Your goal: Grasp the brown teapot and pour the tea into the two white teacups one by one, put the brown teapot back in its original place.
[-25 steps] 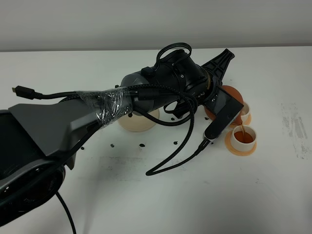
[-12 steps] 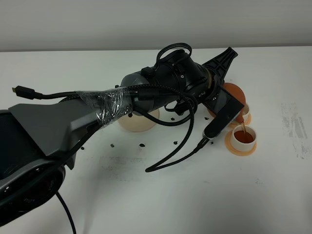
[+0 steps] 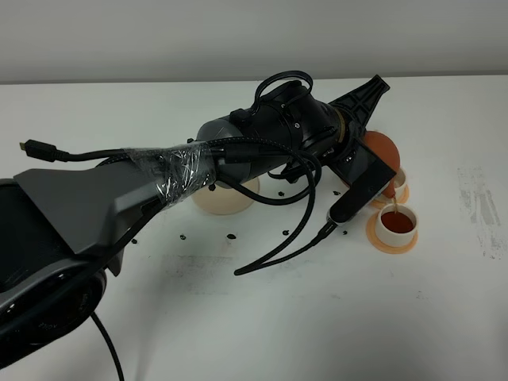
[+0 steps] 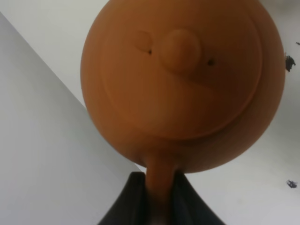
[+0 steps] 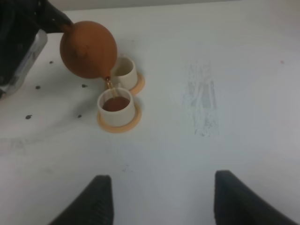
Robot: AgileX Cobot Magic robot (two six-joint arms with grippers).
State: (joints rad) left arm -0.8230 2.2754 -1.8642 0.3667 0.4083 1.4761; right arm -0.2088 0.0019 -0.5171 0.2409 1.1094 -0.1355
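Your left gripper (image 4: 157,190) was clamped on the loop handle of the small round reddish-brown clay teapot (image 5: 88,49). The teapot hung tipped, spout down, above two cups on the white table (image 5: 211,154). A thin stream of tea (image 5: 108,83) ran from the spout into the nearer white cylindrical teacup (image 5: 116,104), which held dark tea and sat on a round orange coaster (image 5: 119,125). The farther white teacup (image 5: 124,70) stood just beside it, partly behind the pot. The round cream-beige saucer (image 3: 226,202) lay well apart from the teapot, partly under your left arm. Your right gripper (image 5: 168,201) hovered with its fingers spread wide, gripping nothing.
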